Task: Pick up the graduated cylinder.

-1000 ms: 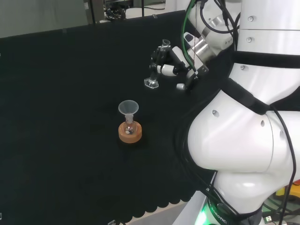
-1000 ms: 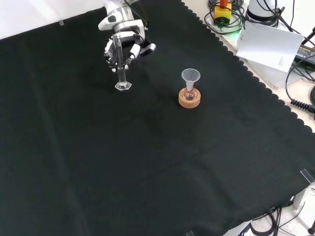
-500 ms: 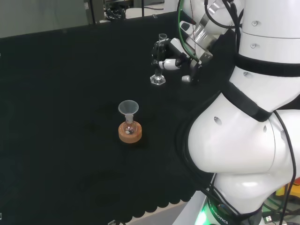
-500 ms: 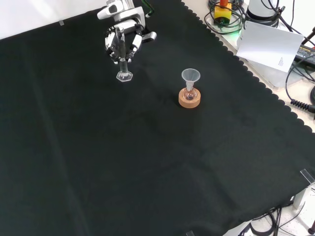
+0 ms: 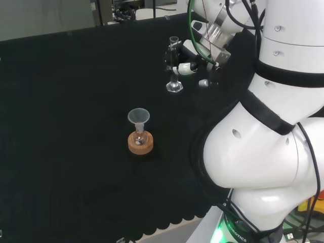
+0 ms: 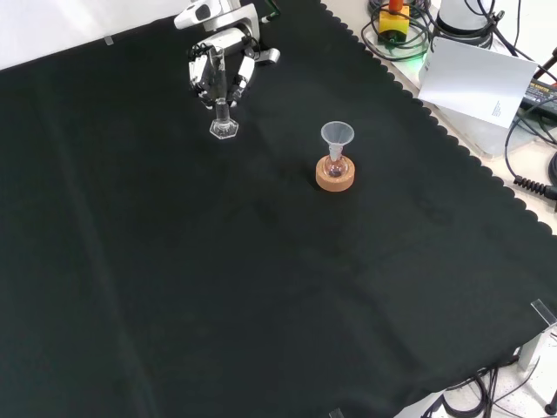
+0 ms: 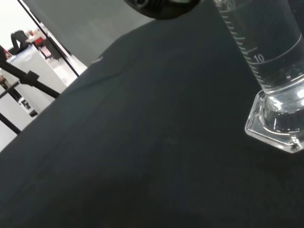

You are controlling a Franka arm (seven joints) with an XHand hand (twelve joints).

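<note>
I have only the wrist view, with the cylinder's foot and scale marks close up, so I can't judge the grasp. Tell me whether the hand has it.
Observer: Yes. In the front view the hand has its fingers curled round the tube of the graduated cylinder, above the foot.
Operator: Report its tilt.
Observer: It stands upright in the head view, with its open top showing above the fingers.
Operator: List anything close by.
Observer: A funnel sits in a small flask on a cork ring, to the cylinder's right in the front view and well apart from it.
</note>
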